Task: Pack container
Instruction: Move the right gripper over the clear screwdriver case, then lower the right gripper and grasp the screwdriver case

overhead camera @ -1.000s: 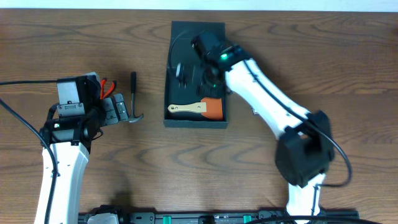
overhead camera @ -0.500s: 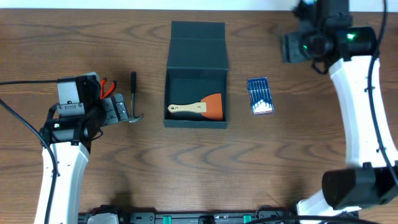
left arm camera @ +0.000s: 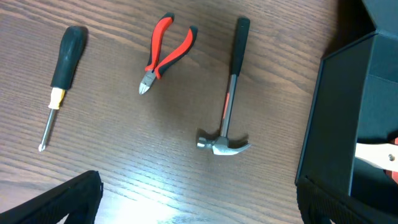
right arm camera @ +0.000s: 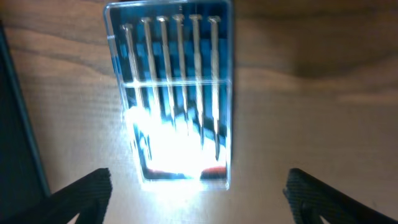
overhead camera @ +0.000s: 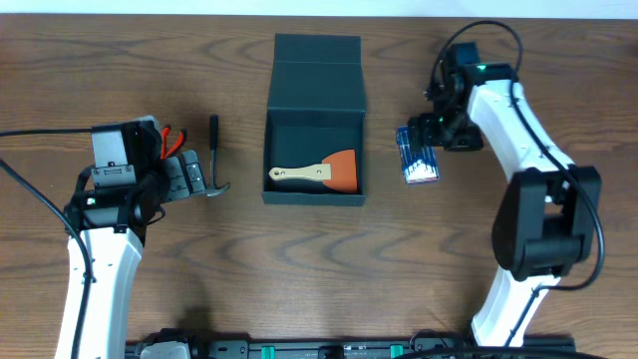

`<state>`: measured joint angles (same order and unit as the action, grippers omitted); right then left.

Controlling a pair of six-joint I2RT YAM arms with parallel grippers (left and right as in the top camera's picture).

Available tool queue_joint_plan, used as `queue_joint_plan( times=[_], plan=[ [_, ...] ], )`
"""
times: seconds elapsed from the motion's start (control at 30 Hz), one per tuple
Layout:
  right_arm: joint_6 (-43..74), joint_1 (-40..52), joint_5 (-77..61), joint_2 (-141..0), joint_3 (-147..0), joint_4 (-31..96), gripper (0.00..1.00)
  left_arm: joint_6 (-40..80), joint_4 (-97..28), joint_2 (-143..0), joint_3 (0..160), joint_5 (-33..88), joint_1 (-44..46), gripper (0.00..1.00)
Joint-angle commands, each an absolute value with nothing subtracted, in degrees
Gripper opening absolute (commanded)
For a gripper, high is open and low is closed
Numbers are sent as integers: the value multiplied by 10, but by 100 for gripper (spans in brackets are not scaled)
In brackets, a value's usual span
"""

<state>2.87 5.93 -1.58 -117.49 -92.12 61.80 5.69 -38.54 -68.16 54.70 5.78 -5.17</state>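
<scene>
The container [overhead camera: 314, 196] is a dark teal box in mid-table with its flap lid [overhead camera: 317, 62] open toward the back. A scraper [overhead camera: 319, 173] with a wooden handle and an orange blade lies inside. A clear blue case of thin tools [overhead camera: 417, 158] lies to the right of the box. My right gripper [overhead camera: 439, 135] hovers over the case's far end, open and empty. In the right wrist view the case [right arm camera: 174, 93] lies just ahead of the open fingers [right arm camera: 202, 199]. My left gripper [overhead camera: 184, 178] is open and empty by the hammer [overhead camera: 215, 160].
Left of the box lie a hammer [left arm camera: 230, 93], red-handled pliers [left arm camera: 166, 53] and a black-handled screwdriver [left arm camera: 62, 62]. The box's left wall [left arm camera: 348, 106] and the scraper handle [left arm camera: 376, 155] show at the right of the left wrist view. The box edge [right arm camera: 15, 124] is left of the case.
My right arm left the box, swung to the far right back corner, then came down over the blue case. The left arm and the tools have not moved.
</scene>
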Motion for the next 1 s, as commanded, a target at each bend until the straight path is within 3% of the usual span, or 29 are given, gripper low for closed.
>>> queue_joint_plan(
  times=[0.0,0.3,0.97],
  plan=[
    [-8,63,-3,-1199,-921,609,94,48,-386,-685,557,51,-55,98],
    [-79,65,-64,-1248,-921,584,99,48,-386,-685,557,51,-55,98],
    [-63,73,-75,-1257,-921,559,98,48,-386,-685,557,51,-55,98]
  ],
)
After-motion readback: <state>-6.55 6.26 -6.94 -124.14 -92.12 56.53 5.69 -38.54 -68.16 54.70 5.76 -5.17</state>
